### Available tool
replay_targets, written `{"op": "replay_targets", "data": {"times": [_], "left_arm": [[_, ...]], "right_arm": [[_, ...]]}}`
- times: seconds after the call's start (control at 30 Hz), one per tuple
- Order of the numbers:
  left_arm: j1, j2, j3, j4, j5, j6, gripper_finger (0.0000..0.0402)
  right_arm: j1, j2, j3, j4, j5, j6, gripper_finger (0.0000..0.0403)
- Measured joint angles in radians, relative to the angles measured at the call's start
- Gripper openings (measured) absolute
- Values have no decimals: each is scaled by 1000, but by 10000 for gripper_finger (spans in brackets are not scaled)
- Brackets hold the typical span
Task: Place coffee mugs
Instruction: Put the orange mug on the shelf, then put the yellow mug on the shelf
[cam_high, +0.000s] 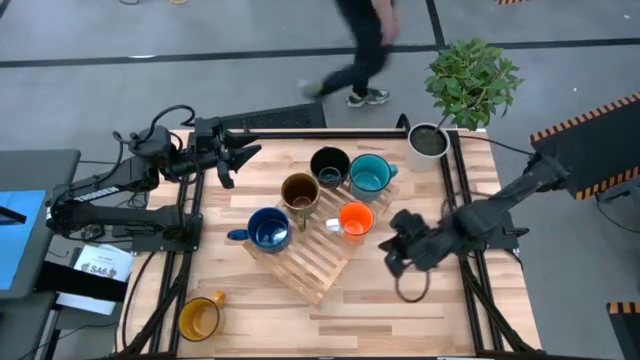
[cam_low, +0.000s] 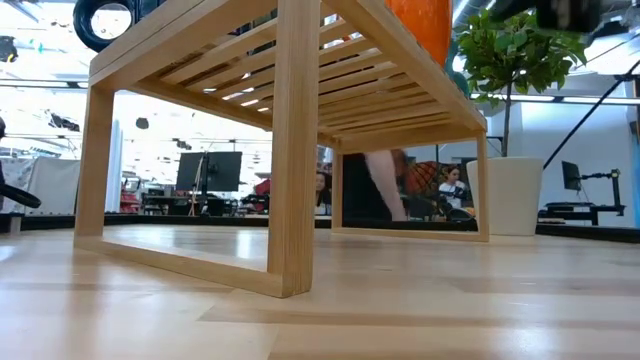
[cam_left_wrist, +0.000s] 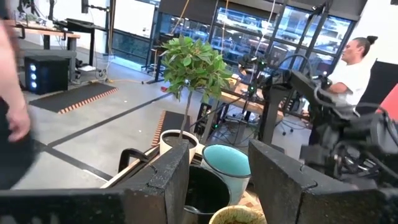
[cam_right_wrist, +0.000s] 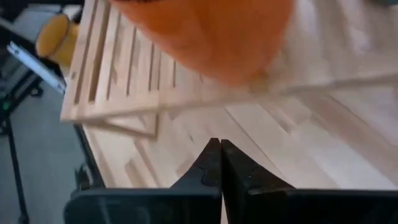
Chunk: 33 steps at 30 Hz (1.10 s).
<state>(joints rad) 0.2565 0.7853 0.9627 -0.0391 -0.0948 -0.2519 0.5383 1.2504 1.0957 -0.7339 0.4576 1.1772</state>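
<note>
Overhead, a slatted wooden rack (cam_high: 312, 255) is lying at an angle near the middle of the table (cam_high: 400, 320), and five of the mugs are gathering around its upper end. The orange mug (cam_high: 356, 219) is sitting on the rack's right corner with its white handle pointing left; the olive-brown mug (cam_high: 300, 191) is standing at the rack's top edge, and the dark blue mug (cam_high: 268, 229) is resting at its left corner with its handle reaching left. Just above them in the frame the black mug (cam_high: 330, 165) and the teal mug (cam_high: 370, 173) are standing side by side, touching or nearly so. All five are showing open, seemingly empty interiors. The yellow mug (cam_high: 199, 319) is lying well apart at the lower left of the table. A white pot (cam_high: 428, 140) holding a leafy plant (cam_high: 472, 80) is occupying the upper right corner. The right gripper (cam_high: 400, 250) is hovering just right of the orange mug, its fingers (cam_right_wrist: 214, 165) pressing together on nothing. The left gripper (cam_high: 232, 160) is waiting at the upper left of the table, its fingers (cam_left_wrist: 168, 171) partly open, facing the black and teal mugs. A person (cam_high: 360, 45) is walking past beyond the table's top edge.
</note>
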Motion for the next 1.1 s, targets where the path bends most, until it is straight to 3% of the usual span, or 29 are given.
{"op": "replay_targets", "data": {"times": [0.13, 0.3, 0.47, 0.9, 1.0, 1.1], "left_arm": [[0, 0, 0, 0, 0, -3, 149], [0, 0, 0, 0, 0, -8, 149], [0, 0, 0, 0, 0, -8, 149], [0, 0, 0, 0, 7, -17, 149], [1, -6, 6, -9, 68, -87, 149], [-4, -26, 12, -9, 221, -147, 149]], "right_arm": [[-33, 80, -11, 101, 43, -13, 29], [-62, 123, -11, 142, 67, -26, 16], [-85, 126, -11, 208, 68, -67, 19], [-142, 105, -11, 184, 36, -138, 21], [-126, 53, -11, 133, 3, -161, 23], [-108, -22, -11, 45, 13, -166, 22]]}}
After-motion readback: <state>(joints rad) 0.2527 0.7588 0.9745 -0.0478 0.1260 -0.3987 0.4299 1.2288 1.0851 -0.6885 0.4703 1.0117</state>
